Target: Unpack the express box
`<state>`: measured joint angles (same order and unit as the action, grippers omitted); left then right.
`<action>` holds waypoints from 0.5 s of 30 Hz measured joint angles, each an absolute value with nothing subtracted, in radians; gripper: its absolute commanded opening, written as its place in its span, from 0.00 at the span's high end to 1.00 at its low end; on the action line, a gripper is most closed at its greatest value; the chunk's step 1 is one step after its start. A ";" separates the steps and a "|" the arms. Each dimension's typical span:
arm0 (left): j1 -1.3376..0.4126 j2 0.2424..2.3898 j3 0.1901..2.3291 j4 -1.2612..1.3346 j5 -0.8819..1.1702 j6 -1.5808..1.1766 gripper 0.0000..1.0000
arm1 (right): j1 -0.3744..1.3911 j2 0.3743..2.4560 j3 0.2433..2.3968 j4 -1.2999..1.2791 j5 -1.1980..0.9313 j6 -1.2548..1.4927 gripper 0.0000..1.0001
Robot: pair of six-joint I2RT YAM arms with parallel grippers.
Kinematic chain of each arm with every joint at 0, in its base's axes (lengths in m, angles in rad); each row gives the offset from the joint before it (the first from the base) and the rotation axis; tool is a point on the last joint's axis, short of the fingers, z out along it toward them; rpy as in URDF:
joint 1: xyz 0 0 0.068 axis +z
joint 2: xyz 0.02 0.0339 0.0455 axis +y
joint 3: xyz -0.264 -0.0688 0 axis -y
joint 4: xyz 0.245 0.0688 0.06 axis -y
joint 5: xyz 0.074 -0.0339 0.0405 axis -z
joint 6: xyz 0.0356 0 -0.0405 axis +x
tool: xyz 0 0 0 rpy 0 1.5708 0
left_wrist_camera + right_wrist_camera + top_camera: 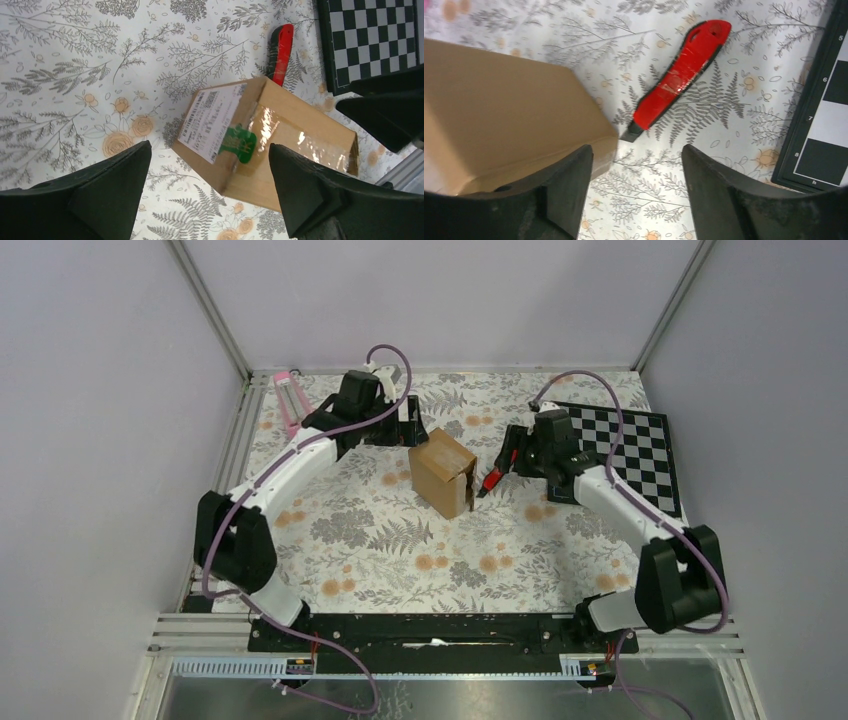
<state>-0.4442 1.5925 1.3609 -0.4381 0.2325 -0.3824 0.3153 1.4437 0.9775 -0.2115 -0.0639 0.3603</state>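
Note:
The express box (442, 473), a small brown carton, stands on the floral table between my two arms. In the left wrist view the express box (280, 150) shows a white label (210, 120), a green sticker and clear tape. My left gripper (408, 433) sits just behind the box, open (209, 147), with the box's near corner below its fingers and untouched. My right gripper (503, 466) is open (636, 149) to the right of the box (509, 115), holding nothing. A red utility knife (679, 72) lies flat on the table beside the box (490, 480).
A black-and-white chessboard (625, 455) lies at the back right, close behind the right gripper. A pink object (290, 400) stands at the back left corner. Grey walls and metal rails enclose the table.

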 measured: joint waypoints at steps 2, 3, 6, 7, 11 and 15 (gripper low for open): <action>-0.433 1.624 1.380 -0.436 0.253 -0.353 0.01 | 0.331 1.380 0.936 -0.162 -0.066 0.363 0.17; -0.426 1.636 1.389 -0.437 0.270 -0.336 0.01 | 0.338 1.349 0.913 -0.137 -0.068 0.364 0.16; -0.411 1.672 1.433 -0.442 0.329 -0.284 0.01 | 0.358 1.266 0.844 -0.066 -0.069 0.363 0.13; -0.407 1.686 1.452 -0.443 0.348 -0.268 0.01 | 0.367 1.242 0.823 -0.047 -0.069 0.363 0.12; -0.404 1.724 1.493 -0.439 0.414 -0.223 0.02 | 0.428 1.171 0.748 0.044 -0.068 0.356 0.09; -0.405 1.763 1.509 -0.440 0.457 -0.201 0.07 | 0.491 1.137 0.678 0.144 -0.060 0.345 0.07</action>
